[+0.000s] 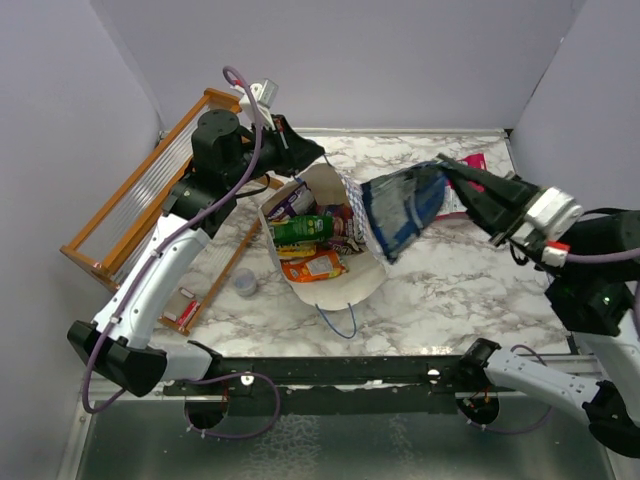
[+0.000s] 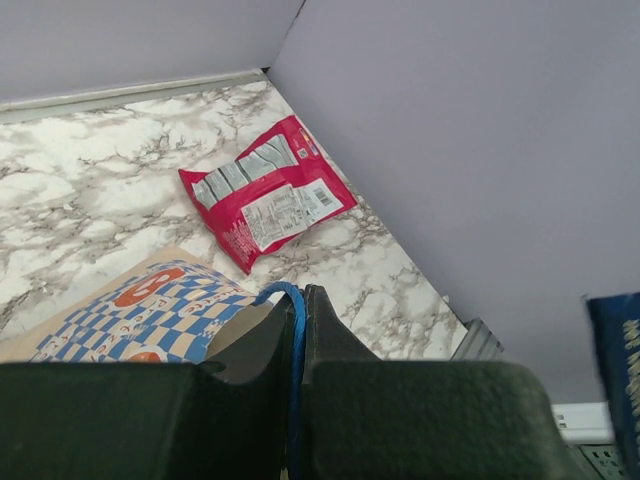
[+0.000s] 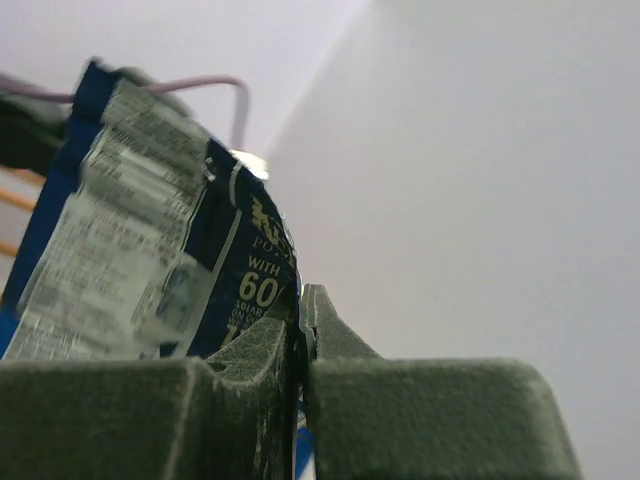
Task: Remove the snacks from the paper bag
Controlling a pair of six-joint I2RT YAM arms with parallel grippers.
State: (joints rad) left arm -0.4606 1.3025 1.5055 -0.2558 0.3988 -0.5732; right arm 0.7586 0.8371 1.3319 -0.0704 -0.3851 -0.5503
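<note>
Nearest the arms, the paper bag stands upright and open on the surface, with green, orange and purple wrappers in its cream mouth. Just right of it, the right gripper is clamped on the blue packet, which hangs clear of the bag with its long axis slanting back toward the mouth. A set-down rightward near the pink-red pouch looks likely. At the far rim, the left gripper pinches the blue string handle.

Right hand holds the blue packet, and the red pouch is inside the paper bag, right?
No. The right hand holds the blue packet, but the red pouch lies on the table outside the paper bag; the left wrist view shows it.
</note>
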